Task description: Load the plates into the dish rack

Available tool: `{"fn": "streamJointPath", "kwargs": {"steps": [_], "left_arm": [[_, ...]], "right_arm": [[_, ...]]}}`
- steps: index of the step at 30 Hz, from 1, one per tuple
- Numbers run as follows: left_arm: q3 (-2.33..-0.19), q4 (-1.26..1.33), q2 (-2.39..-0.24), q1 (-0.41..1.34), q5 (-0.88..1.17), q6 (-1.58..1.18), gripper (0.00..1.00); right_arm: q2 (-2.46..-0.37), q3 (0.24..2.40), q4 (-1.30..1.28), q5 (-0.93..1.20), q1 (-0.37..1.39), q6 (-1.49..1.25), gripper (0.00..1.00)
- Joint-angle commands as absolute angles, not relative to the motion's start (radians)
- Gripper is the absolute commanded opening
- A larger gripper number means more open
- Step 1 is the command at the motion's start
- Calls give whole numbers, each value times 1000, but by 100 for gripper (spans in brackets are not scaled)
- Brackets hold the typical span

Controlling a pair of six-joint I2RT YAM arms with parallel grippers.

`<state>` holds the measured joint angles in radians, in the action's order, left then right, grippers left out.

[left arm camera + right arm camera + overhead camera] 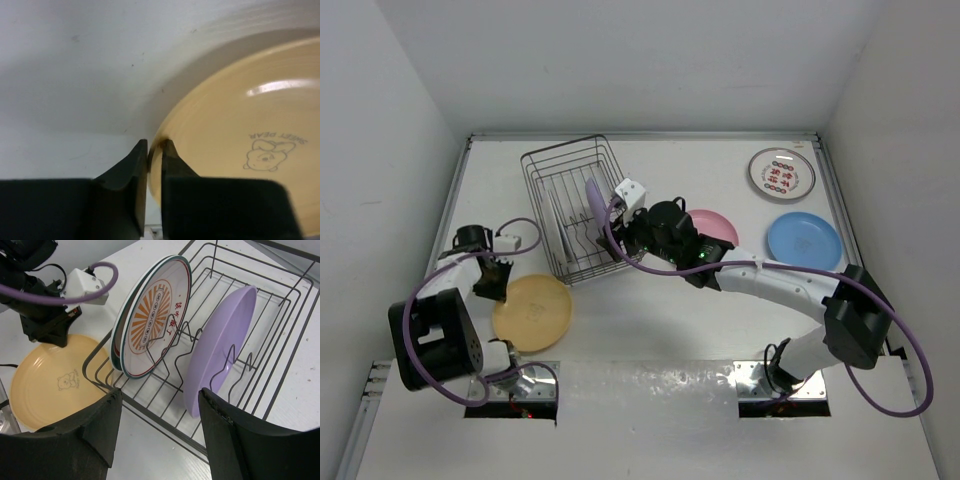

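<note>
The dark wire dish rack stands at the back left. A purple plate and two white printed plates stand upright in it. In the right wrist view the purple plate and a printed plate lean on the prongs behind the rack's front rim. My right gripper is open and empty just outside that rim. A yellow plate lies on the table. My left gripper is shut on its left rim.
A pink plate lies partly under my right arm. A blue plate and a grey-rimmed printed plate lie at the right. White walls close in the table on three sides.
</note>
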<state>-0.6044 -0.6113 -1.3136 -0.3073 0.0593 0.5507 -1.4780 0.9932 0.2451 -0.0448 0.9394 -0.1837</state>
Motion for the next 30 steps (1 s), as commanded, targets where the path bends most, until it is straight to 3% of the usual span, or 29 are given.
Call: {"fn": "streamJointPath", "kwargs": {"steps": [1,9,15,18,21,25,30], "left_arm": [[-584,-532,-1342,-304,18,532,0],[-702,-667,-1258,-327,31,564,0],[-859,-821,-1221,-339,55,647,0],[-928,-876,-1241,-339,-33,609,0],[-991,-995,-1253,-339,-89,595,0],[-1078,-1040,-1241,-341,-112,539,0],[-1248,-1115,-1250,-344,-22,411,0]], "right_arm": [[-1433,989,264,-55,945,-173,61],[-1424,1006,221,-37,956,-114,60],[-1443,1048,172,184,1006,91,59],[-1468,1104,109,325,1052,220,57],[-1535,1190,84,393,1098,232,51],[-1610,1261,132,414,1115,244,51],[-1722,1388,222,428,1129,250,48]]}}
